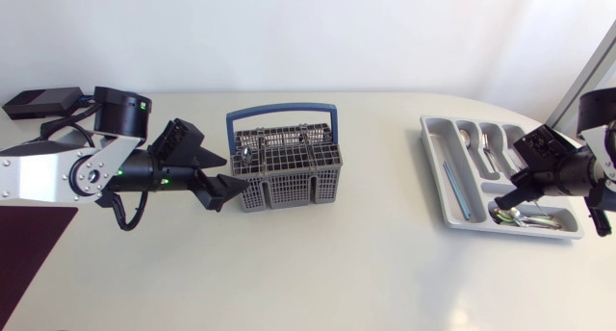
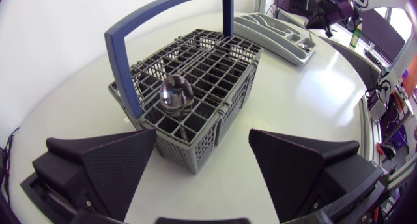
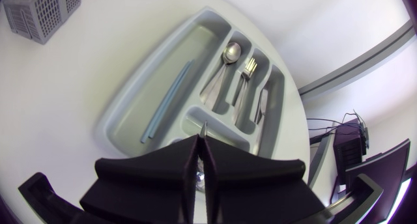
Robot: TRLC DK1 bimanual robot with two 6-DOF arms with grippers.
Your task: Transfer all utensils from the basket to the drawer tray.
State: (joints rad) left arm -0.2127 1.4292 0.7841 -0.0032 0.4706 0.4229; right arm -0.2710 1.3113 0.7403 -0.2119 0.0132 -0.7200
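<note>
Holds the left end effector (image 2: 202,142) wide open just at the corner of the basket (image 2: 215,120); may push or tip the light basket if lowered there, missing the spoon (image 2: 176,92) standing bowl-up inside. Farther off, grips a thin utensil (image 3: 204,127) in the closed right end effector (image 3: 201,140) over the tray (image 3: 156,68); may drop it across a divider if released tilted.

A robotics lab bench: left arm (image 1: 58,172) and right arm (image 1: 568,167) flank a plain white table (image 1: 366,264) (set with a cutlery basket (image 1: 289,189) and drawer tray (image 1: 435,139)).
</note>
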